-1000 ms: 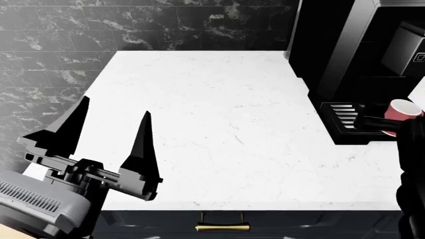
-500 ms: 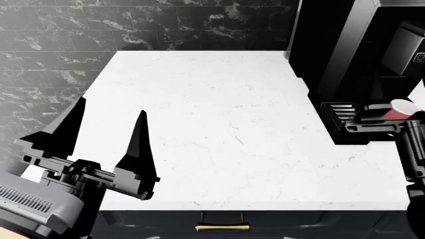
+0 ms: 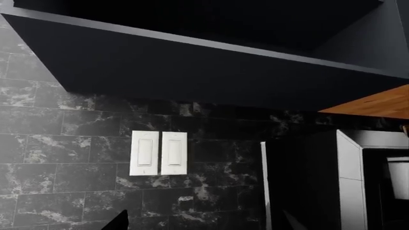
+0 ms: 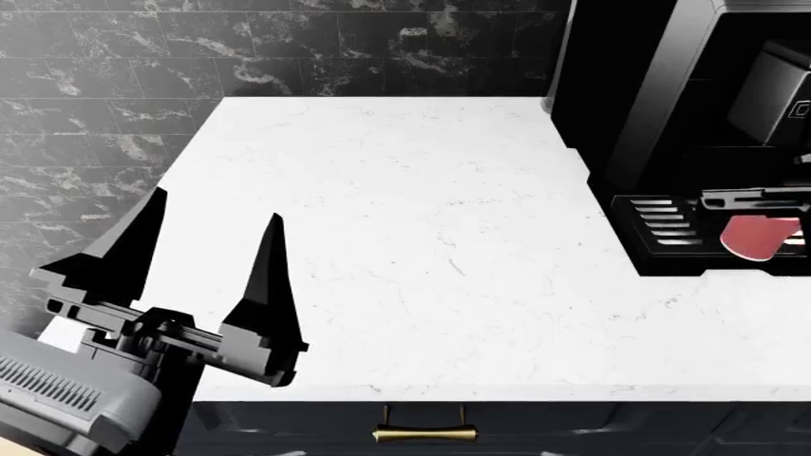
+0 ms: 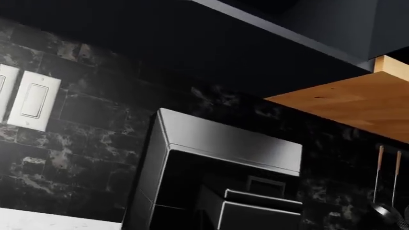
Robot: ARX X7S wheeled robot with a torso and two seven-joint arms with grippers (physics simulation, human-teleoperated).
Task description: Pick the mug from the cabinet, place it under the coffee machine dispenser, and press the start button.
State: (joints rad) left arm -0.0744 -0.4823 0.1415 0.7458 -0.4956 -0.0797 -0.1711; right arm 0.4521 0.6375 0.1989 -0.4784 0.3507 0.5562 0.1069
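Note:
The red mug (image 4: 761, 237) hangs over the slotted drip tray (image 4: 659, 223) of the black coffee machine (image 4: 659, 85), below the dispenser (image 4: 770, 93). Its white inside does not show. My right gripper (image 4: 738, 211) is at the head view's right edge. One black finger (image 4: 747, 199) runs across the mug's top; the other finger is hidden, and the grip looks shut on the mug. My left gripper (image 4: 209, 252) stands open over the counter's left front, far from the mug. The right wrist view shows the machine (image 5: 223, 143) from low down.
The white marble counter (image 4: 405, 218) ends at a front edge with a brass drawer handle (image 4: 424, 435) below it. Black marble wall tiles (image 4: 254, 47) stand behind. Two white wall switches (image 3: 158, 153) and a dark cabinet underside (image 3: 191, 62) show in the left wrist view.
The mug has moved down in front of the tray and turned so its white inside no longer shows. The right arm has swung mostly out of the head view. The left gripper barely moved.

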